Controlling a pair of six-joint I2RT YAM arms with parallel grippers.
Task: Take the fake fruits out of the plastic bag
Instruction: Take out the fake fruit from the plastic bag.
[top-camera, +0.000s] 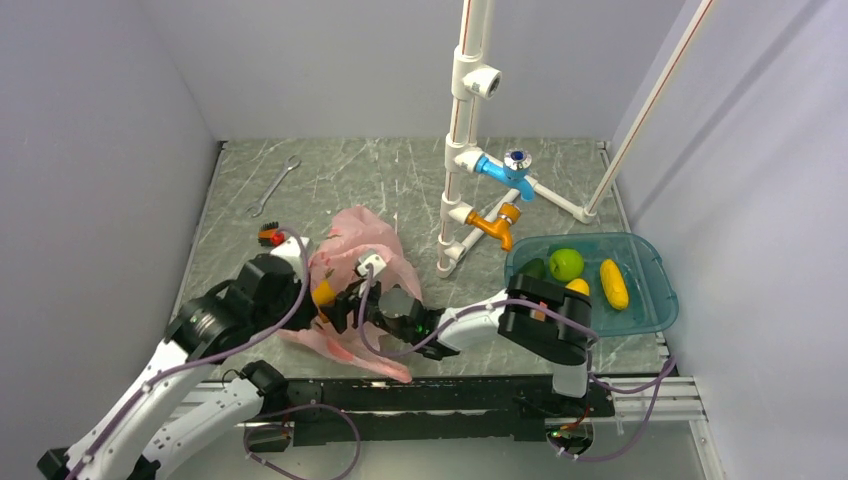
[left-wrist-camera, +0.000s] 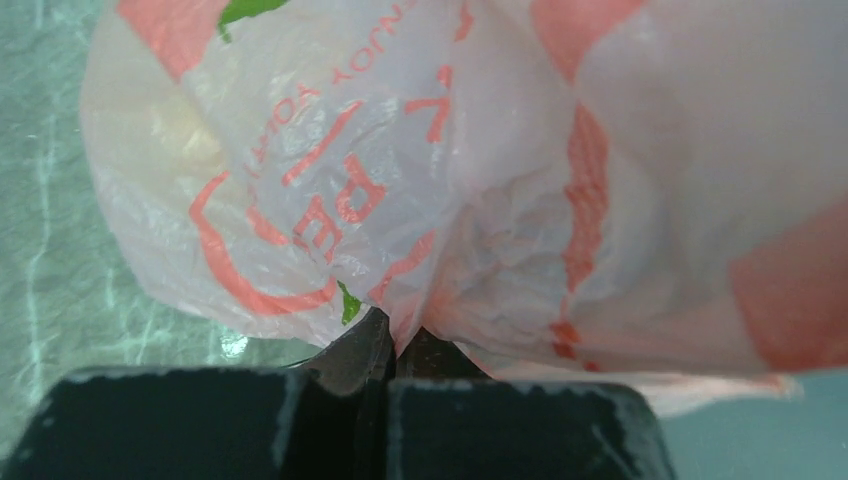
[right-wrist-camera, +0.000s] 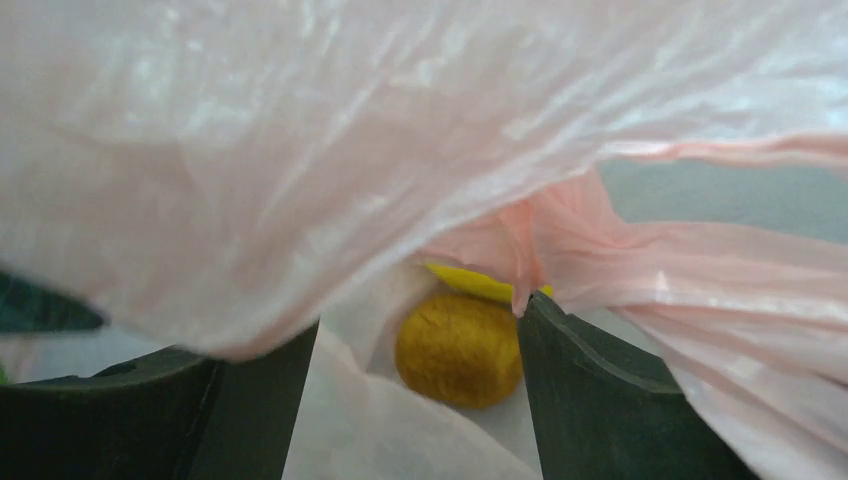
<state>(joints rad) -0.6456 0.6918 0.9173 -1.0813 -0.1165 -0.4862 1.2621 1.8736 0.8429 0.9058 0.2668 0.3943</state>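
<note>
Worktop (top-camera: 400, 170) of grey-green marble fills the booth, and both arms reach onto its near left part. At the back centre stands a white pipe stand (top-camera: 452, 205) with a blue tap (top-camera: 503, 172) and an orange tap (top-camera: 494, 226).

Next in size is the plastic bag (top-camera: 362, 236), crumpled and pink, lying on the worktop left of the stand with both arms at its near side. Over on the right sits the teal tub (top-camera: 648, 308), well apart from the bag.

Now the tools. The left tool (left-wrist-camera: 390, 345) is clenched, fingers pressed together on a fold of the printed film. The right tool (right-wrist-camera: 420, 318) is pushed in under the bag's film, and its fingers (right-wrist-camera: 590, 400) stand apart, one on either side of a fruit.

A wrench (top-camera: 272, 187) lies alone at the far left.

On to the fruits. In the tub lie a yellow mango (top-camera: 613, 283), a green apple (top-camera: 565, 264) and, just beside the apple, an avocado (top-camera: 535, 268).

Inside the bag, the small orange (right-wrist-camera: 458, 350) rests between the right tool's parted fingers, close against the right-hand one and clear of the other. A yellow fruit (right-wrist-camera: 472, 282) peeks out just behind it.
</note>
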